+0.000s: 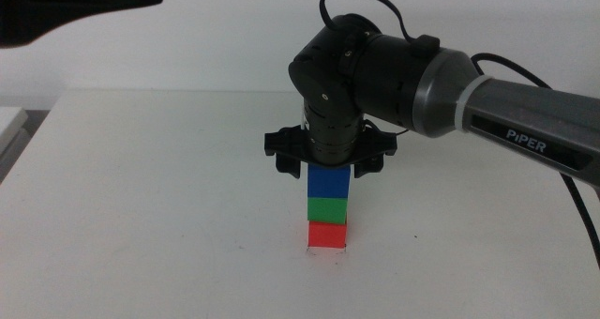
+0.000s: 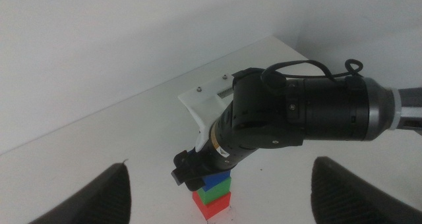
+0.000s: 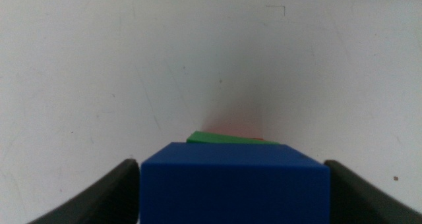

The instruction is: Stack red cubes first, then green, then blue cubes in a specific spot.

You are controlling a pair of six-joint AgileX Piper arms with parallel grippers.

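Note:
The red cube (image 1: pixel 327 235) stands on the white table with the green cube (image 1: pixel 328 209) on it and the blue cube (image 1: pixel 329 182) on top, in one upright stack. My right gripper (image 1: pixel 329 174) comes down from above, and its jaws are opening around the blue cube (image 3: pixel 234 184), which rests on the green cube (image 3: pixel 224 139). The marked spot is hidden under the stack. My left gripper (image 2: pixel 222 166) is open and empty, back from the stack, which shows in the left wrist view with its red cube (image 2: pixel 212 205) at the bottom.
The white table (image 1: pixel 141 197) reaches a pale back wall. A dark object (image 1: pixel 75 5) hangs at the top left of the middle view. A small dark corner tick (image 3: pixel 277 8) marks the tabletop beyond the stack.

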